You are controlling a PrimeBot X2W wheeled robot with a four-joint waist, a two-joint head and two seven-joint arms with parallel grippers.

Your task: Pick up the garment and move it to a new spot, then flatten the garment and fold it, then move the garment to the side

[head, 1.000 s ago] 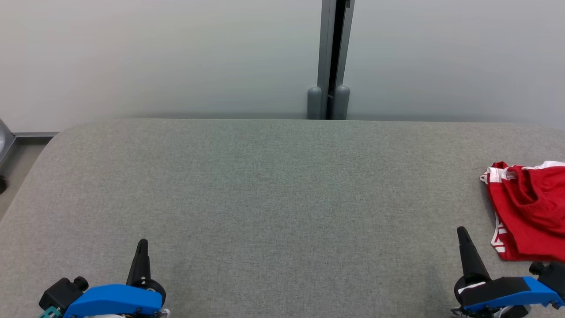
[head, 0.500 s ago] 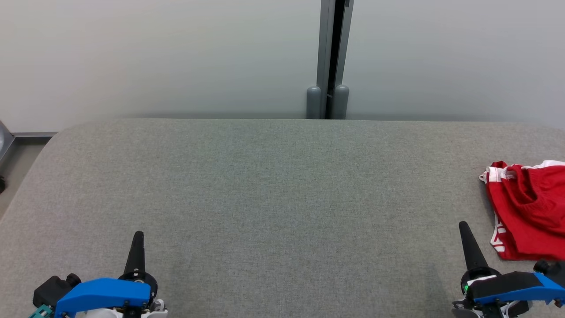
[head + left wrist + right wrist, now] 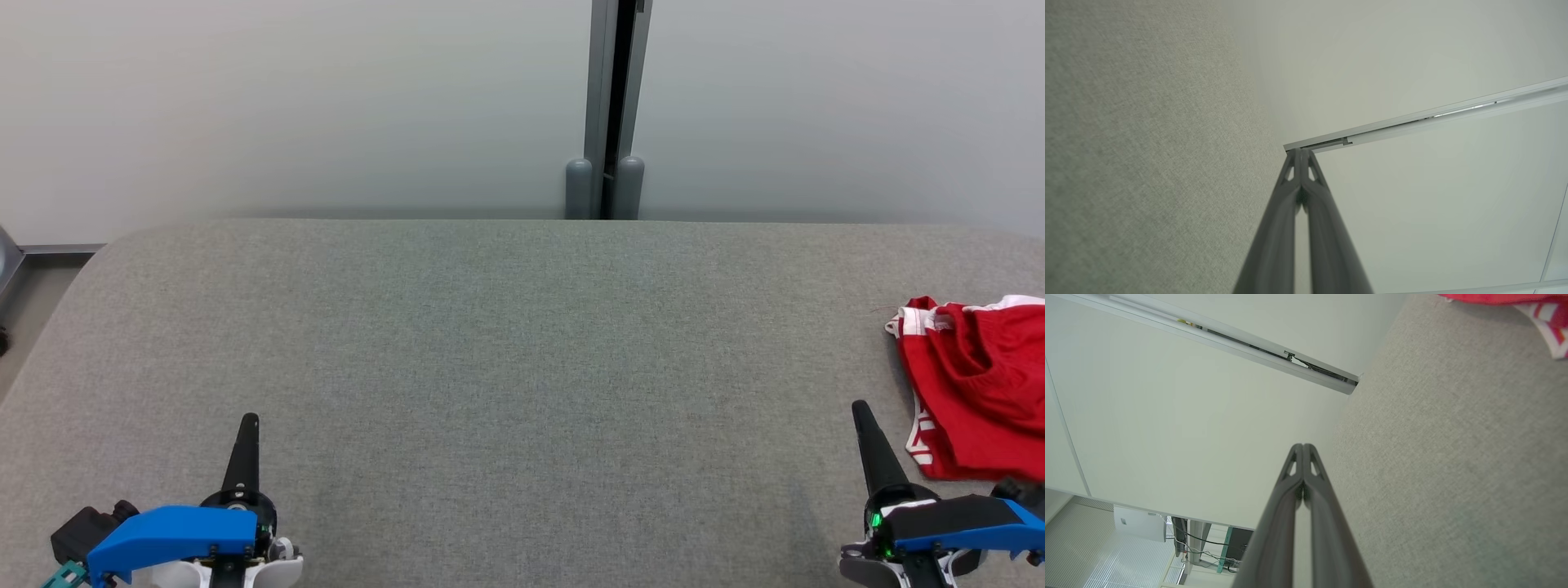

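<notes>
A red garment (image 3: 976,384) with white trim lies loosely folded at the far right of the grey table (image 3: 506,343), cut off by the head view's edge. A strip of the garment (image 3: 1527,302) also shows at the top right of the right wrist view. My right gripper (image 3: 859,408) hovers at the lower right, just left of the garment, and is shut on nothing; in its wrist view the right gripper's tips (image 3: 1303,448) press together. My left gripper (image 3: 248,421) sits at the lower left, far from the garment. It is shut too, its tips (image 3: 1300,152) closed and empty.
The grey fabric table (image 3: 506,343) stretches wide between the two grippers. A pale wall with a grey vertical post (image 3: 606,106) stands behind the table's far edge. Floor shows past the table's rounded left corner (image 3: 49,278).
Both grippers have moved a little forward up the head view, the left one also drifting slightly left. The garment has not moved.
</notes>
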